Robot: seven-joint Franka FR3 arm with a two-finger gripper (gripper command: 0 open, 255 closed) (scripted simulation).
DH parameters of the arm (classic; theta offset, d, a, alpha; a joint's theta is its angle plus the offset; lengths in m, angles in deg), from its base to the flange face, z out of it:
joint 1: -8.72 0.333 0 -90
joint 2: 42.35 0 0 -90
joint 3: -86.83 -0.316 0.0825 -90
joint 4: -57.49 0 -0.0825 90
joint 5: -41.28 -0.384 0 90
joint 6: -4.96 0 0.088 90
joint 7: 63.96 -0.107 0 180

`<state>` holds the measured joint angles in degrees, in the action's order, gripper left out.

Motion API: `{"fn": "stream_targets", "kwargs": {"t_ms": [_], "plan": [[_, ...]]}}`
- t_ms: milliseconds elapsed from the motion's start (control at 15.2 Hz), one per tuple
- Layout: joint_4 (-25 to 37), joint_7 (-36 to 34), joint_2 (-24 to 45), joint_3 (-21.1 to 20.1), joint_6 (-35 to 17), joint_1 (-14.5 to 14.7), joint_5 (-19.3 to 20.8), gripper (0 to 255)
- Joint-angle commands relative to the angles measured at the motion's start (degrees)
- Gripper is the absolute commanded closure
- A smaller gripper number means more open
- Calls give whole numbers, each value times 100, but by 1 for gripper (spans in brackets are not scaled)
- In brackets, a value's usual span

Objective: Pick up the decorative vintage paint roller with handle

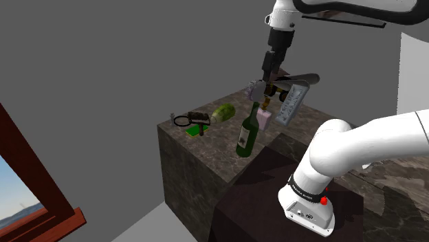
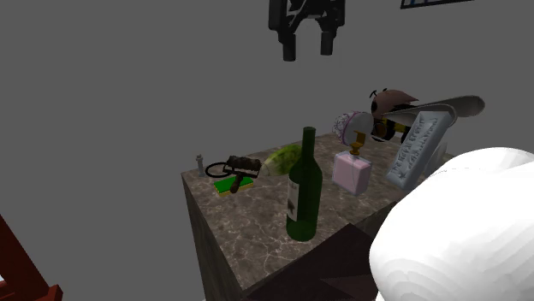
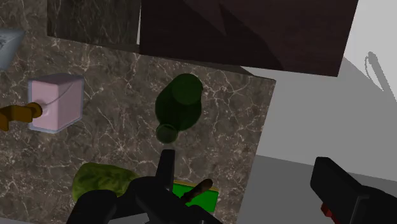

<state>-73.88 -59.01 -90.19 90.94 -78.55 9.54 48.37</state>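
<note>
"Grey wall behind everything, and a dark marbled table (image 2: 248, 231) in front of it. What stands on it?"

"Take the green bottle (image 2: 304, 184) as the mark; it is upright near the table's front edge in the second exterior view. Left of the bottle and farther back, close to the table's far-left corner, lies the paint roller (image 2: 238, 167): a dark roller on a bright green pad, with a thin dark loop at its side."

"Is anything touching it?"

"Yes, it lies against the green pad. A leafy green lump (image 2: 282, 156) sits between it and the bottle, behind the bottle's shoulder."

"And right of the bottle?"

"A pale pink box (image 2: 351, 174), standing apart from the bottle. Past that there is a bee-like figure (image 2: 389, 107) with long wings, and a grey slab (image 2: 418, 145) leaning at a tilt."

"Where is the claw?"

"The claw (image 2: 308, 51) hangs high over the table, above the bottle and well clear of its neck — released, fingers spread, clasping nothing."

"What does the wrist view add?"

"It looks straight down on the bottle's mouth, just beyond the fingers. The roller's green pad and a brownish handle peek out beside one finger, partly hidden by it, near the leafy lump."
</note>
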Motion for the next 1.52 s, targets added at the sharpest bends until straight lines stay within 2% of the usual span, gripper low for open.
{"fn": "stream_targets", "kwargs": {"t_ms": [0, 462, 858, 1188, 1452], "plan": [[0, 0, 0, 0, 0, 0, 0, 0], [-538, 665, 754, 510, -1410, 146, 211, 0], [-672, 1260, 1721, 932, -2604, 306, 258, 0], [-550, 1818, 2707, 1254, -3529, 479, 130, 0], [-306, 2339, 3580, 1467, -4183, 627, -131, 0]]}}
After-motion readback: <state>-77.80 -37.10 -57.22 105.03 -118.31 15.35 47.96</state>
